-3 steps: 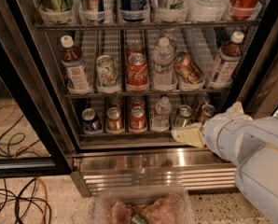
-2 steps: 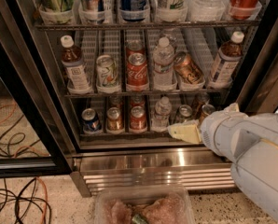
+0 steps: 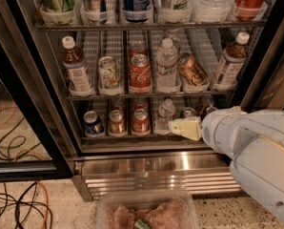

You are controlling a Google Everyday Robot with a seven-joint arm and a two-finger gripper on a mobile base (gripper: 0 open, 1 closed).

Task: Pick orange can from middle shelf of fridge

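Below the orange can [image 3: 192, 70], the tool [image 3: 185, 128] sits at the bottom rack [image 3: 125, 138].

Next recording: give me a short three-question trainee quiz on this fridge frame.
1. Multiple choice: on the middle shelf, the orange can sits between A) the water bottle and the brown bottle, B) two red cans, C) two white-and-green cans.
2. True or false: the gripper is level with the middle shelf.
3. Fill in: the orange can is ____ (upright/tilted).
Key: 1 A. 2 False; the gripper hangs lower, in front of the bottom shelf. 3 tilted.
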